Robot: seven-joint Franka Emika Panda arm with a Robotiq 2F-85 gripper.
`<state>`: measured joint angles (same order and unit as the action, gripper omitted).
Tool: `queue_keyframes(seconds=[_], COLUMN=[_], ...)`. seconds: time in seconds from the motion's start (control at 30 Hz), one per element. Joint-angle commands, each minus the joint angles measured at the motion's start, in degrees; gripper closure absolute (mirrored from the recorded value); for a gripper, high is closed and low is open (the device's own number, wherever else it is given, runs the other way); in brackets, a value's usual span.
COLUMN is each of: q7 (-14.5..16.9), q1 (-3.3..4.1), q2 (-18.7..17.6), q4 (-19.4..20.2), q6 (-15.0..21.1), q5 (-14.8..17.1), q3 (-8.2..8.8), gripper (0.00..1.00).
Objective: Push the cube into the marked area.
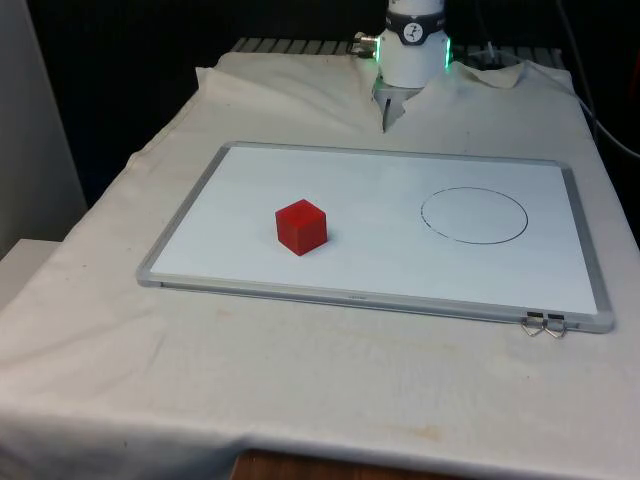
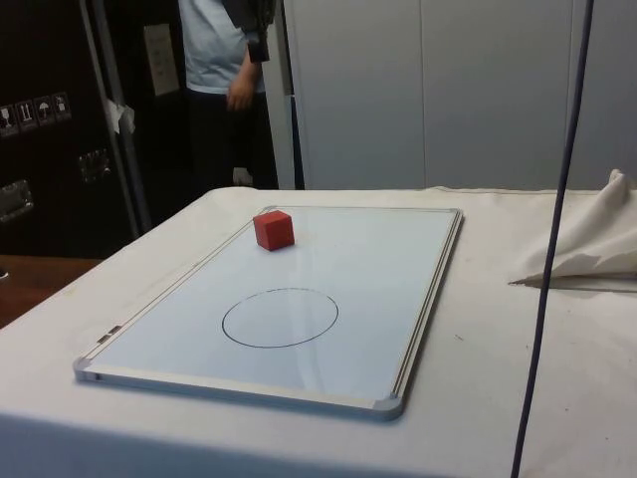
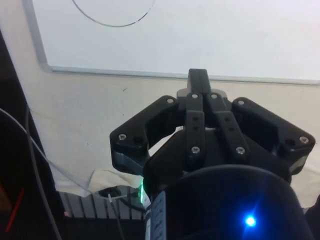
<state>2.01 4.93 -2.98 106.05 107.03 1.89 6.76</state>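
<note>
The whiteboard (image 1: 200, 205) holds the red cube (image 1: 301, 226) well apart from the circle (image 1: 474, 215); the clenched gripper (image 3: 199, 80) pushing off-centre could spin it aside.

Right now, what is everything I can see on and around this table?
Cube: one, red, on the whiteboard, toward the front view's left, outside the circle.
Circle: one, thin black outline, drawn on the whiteboard toward the front view's right, nothing inside it.
Whiteboard: one, white with a grey frame, flat on the cloth.
Cloth: one, white, covering the table.
Person: one, light shirt, standing behind the table in the side view.
Tool: one, black, fingers together, above the cloth beside the whiteboard's edge.
</note>
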Motion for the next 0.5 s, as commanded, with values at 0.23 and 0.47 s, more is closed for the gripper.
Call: queue_keyframes(seconds=[0.23, 0.47], q7=[0.80, 1.03], q1=[-0.52, -0.57], q2=[-3.90, -6.59], q4=[-3.04, -3.21], q6=[0.86, 4.01], q5=[0.06, 0.06], q3=[0.92, 1.72], gripper=[1.00, 1.00])
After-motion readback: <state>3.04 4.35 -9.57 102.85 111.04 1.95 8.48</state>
